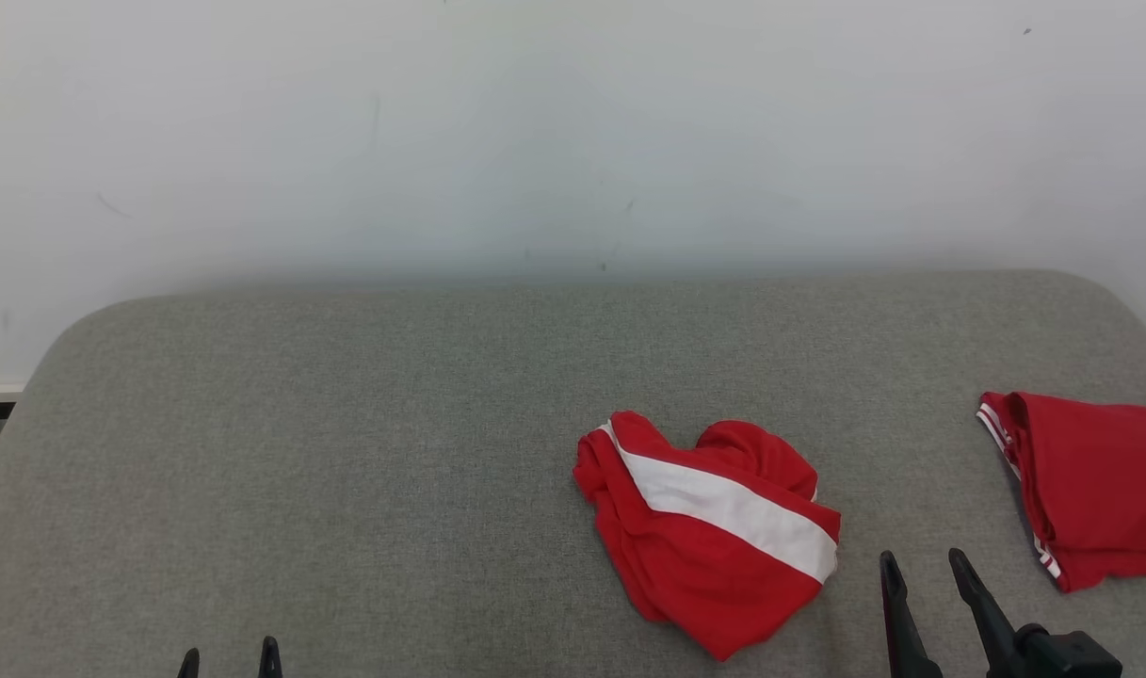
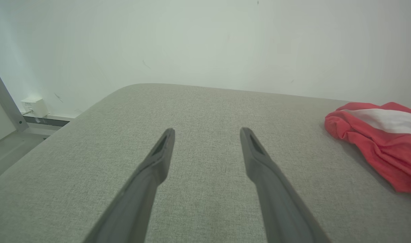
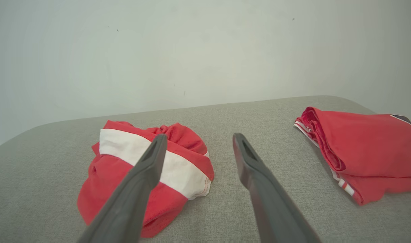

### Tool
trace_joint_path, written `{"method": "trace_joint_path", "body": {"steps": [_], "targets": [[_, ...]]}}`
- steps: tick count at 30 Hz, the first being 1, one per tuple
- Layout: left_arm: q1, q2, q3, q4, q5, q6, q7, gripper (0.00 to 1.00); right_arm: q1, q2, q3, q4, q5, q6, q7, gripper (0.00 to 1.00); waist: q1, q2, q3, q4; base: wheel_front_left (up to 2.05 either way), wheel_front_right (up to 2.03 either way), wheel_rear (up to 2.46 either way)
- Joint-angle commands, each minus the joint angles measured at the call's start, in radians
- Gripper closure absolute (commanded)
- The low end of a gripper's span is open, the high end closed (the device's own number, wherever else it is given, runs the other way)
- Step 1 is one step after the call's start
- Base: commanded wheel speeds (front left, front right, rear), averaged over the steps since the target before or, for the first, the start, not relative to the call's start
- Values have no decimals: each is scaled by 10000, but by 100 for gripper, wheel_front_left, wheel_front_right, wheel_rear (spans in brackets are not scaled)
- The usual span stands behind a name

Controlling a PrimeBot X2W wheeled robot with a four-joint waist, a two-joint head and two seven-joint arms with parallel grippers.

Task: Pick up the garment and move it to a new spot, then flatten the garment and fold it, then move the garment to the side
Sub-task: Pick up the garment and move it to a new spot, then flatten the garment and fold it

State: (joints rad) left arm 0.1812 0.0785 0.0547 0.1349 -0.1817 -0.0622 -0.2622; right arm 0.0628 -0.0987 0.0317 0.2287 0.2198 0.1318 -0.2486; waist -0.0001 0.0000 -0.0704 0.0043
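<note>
Where the garment lies: crumpled in a heap on the grey padded surface [image 1: 347, 452], right of centre in the head view. The garment [image 1: 709, 532] [image 2: 377, 141] [image 3: 185, 175] is red with a broad white band across it.
What the surface holds: that heap and, well apart to its right, a folded red garment [image 1: 1090, 480] [image 3: 367, 145] with thin white stripes along its edge, lying near the surface's right edge.
Left gripper [image 1: 229, 656] [image 2: 208, 131]: fingertips show at the bottom of the head view, lower left. Its fingers are spread wide with nothing between them and point along bare fabric, with the heap well off to its right.
Right gripper [image 1: 923, 558] [image 3: 199, 136]: lower right in the head view, just beside the heap's lower right edge and clear of it. Its fingers are spread and empty. In its wrist view the left finger overlaps the heap and the right finger points at the bare strip between the two garments.
Backdrop: a pale wall [image 1: 535, 141] behind the surface's far edge.
</note>
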Motion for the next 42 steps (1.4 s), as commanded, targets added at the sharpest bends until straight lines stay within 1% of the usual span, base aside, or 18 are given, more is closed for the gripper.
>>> {"method": "trace_joint_path", "body": {"steps": [1, 13, 26, 30, 37, 42], "targets": [[71, -47, 79, 4, 85, -76, -31, 0, 84, 35, -30, 17, 14, -28, -69, 0, 1, 0, 8, -10, 0, 0, 0], [9, -232, 244, 82, 237, -288, -30, 0, -19, 120, 56, 97, 24, -28, -114, 0, 1, 0, 109, -217, 0, 0, 0], [-147, -283, 336, 310, 234, -408, -30, 0, -61, 147, 57, 132, 33, -28, -144, 0, 1, 0, 199, -302, 0, 0, 0], [-158, -284, 367, 232, 233, -387, -30, 0, -107, 148, 112, 142, 33, -28, -150, 0, 1, 0, 214, -366, 0, 0, 0], [-667, -288, 268, 463, 208, -464, -30, 0, -239, 124, 380, 136, 40, -28, -158, 0, 1, 0, 426, -830, 0, 0, 0], [-1665, -231, -49, 1402, -131, -611, 2, 0, -438, 93, 674, 170, 79, -28, -148, 0, 1, 0, 725, -1448, 0, 0, 0]]}}
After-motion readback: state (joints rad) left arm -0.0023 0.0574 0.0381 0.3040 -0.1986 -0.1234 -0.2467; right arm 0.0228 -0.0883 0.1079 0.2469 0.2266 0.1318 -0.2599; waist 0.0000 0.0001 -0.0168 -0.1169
